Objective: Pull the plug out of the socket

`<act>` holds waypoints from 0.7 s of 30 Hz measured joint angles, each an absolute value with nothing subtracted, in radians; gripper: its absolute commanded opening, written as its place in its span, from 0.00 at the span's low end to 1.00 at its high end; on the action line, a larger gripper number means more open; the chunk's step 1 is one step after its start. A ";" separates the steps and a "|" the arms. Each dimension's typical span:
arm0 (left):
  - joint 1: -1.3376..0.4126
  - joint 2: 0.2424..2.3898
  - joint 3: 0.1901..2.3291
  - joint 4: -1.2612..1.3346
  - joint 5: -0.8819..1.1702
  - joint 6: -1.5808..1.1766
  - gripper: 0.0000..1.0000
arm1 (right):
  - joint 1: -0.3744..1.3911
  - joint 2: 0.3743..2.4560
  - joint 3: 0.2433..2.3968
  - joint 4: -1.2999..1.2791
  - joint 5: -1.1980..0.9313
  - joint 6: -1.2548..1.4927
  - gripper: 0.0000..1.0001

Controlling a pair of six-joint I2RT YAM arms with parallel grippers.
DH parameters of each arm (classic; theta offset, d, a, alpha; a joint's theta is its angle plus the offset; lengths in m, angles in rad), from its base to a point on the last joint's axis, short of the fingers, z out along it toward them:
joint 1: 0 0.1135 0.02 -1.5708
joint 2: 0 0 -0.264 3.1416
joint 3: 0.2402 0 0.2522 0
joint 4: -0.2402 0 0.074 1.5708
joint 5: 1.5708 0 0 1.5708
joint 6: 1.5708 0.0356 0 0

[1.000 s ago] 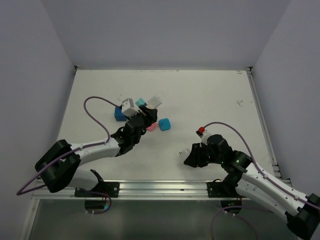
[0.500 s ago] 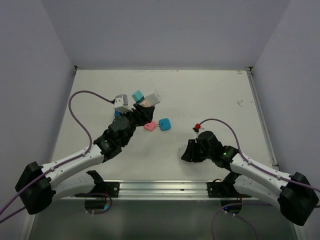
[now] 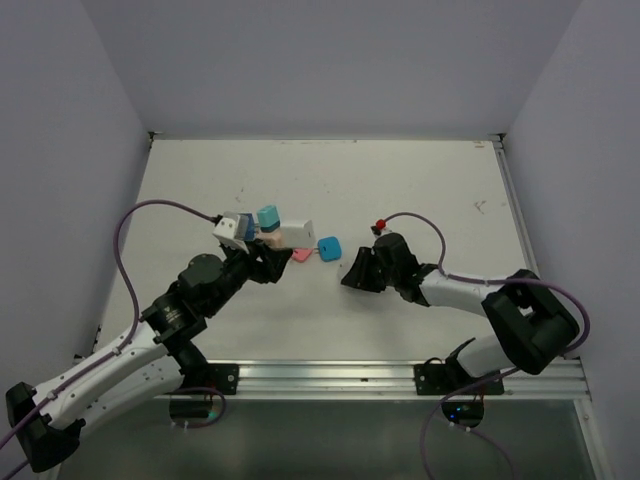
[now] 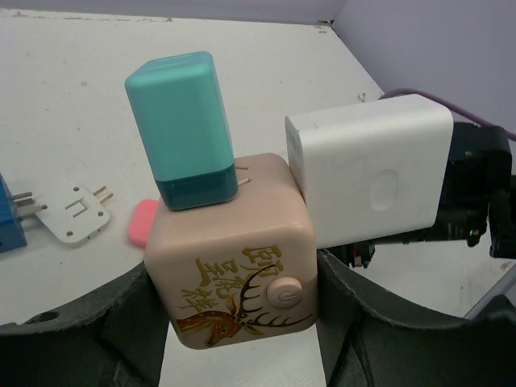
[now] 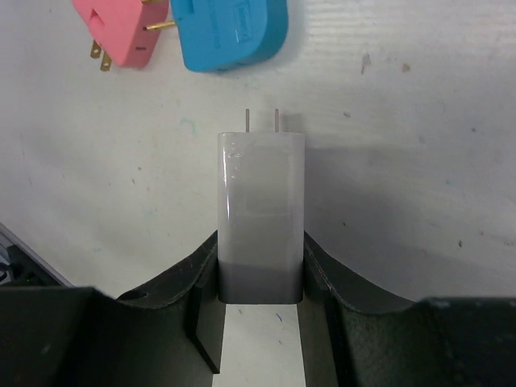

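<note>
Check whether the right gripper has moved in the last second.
Yes. The right gripper has moved left and forward, closing on the blue plug, which has stayed put.

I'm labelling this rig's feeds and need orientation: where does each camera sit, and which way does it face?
Top external: above and behind the bases, looking down on the table; both arms show.
Left wrist: on the left arm, facing across the table over the left pincer, shut on the socket cube.
Right wrist: on the right arm, facing down past the right pincer, shut on the charger.
Shared: the pink plug lies in both wrist views.
</note>
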State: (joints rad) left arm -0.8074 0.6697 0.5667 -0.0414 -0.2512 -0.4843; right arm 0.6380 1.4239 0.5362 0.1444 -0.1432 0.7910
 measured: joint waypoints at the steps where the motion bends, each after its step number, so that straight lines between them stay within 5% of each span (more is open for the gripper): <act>1: -0.807 0.648 0.558 -0.058 -0.241 -0.471 0.00 | 0.638 1.445 0.547 0.159 -0.149 0.794 0.41; 6: -0.807 0.593 0.542 -0.134 -0.213 -0.421 0.00 | 0.638 1.494 0.573 0.188 -0.156 0.784 0.65; 13: -0.807 0.595 0.542 -0.202 -0.173 -0.367 0.00 | 0.638 1.405 0.604 0.051 -0.178 0.669 0.71; 21: -0.807 0.652 0.542 -0.205 -0.113 -0.329 0.00 | 0.641 1.074 0.698 -0.162 -0.252 0.504 0.73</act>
State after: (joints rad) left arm -0.8074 0.6521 0.5415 -0.2054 -0.1131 -0.3294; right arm 0.6411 1.0740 0.6979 -0.1619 -0.2523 0.5037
